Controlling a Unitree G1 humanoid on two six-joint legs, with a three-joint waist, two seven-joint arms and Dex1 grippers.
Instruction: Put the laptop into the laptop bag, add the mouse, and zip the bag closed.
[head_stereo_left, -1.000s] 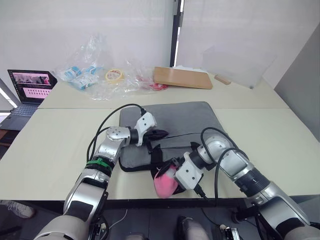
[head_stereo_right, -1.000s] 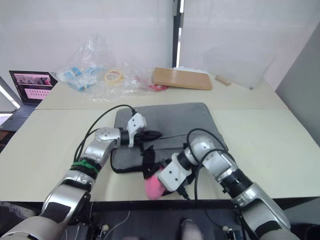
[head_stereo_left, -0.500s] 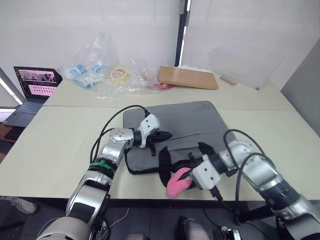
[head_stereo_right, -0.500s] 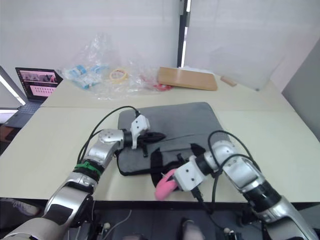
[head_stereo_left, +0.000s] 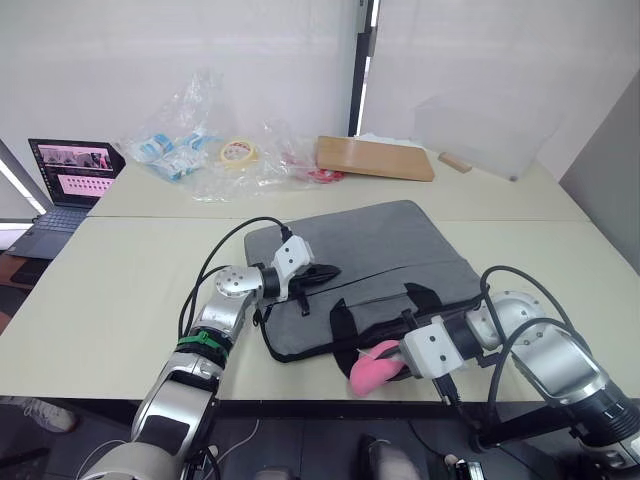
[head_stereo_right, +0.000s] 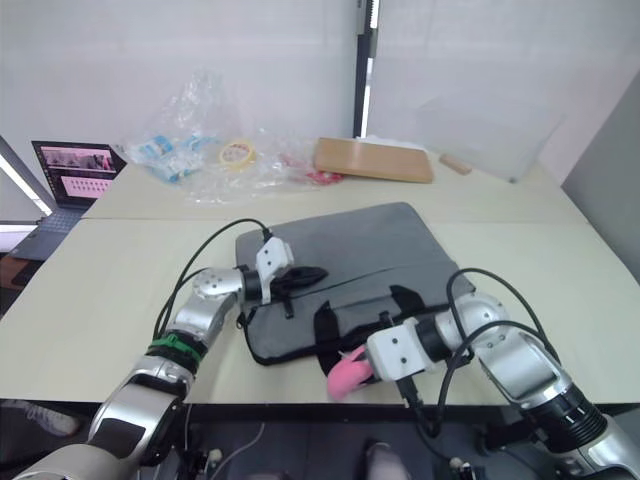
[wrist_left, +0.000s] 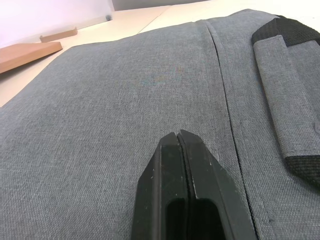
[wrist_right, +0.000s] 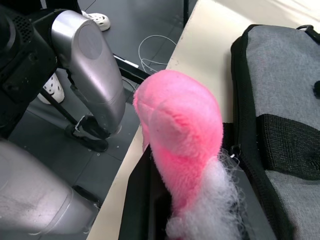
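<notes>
right gripper (head_stereo_left: 392, 358) (gripping pink plush (head_stereo_left: 372, 367)) shifted right.

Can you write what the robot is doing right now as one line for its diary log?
left gripper: shut, on laptop bag top | right gripper: holding pink plush at bag's near edge | bag: flat on table

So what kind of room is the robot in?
Probably an office or a lab workroom. There are plain pale tables pushed together, a small open laptop with its screen on at the far left, and a roll of tape among plastic bags near the white wall.
</notes>
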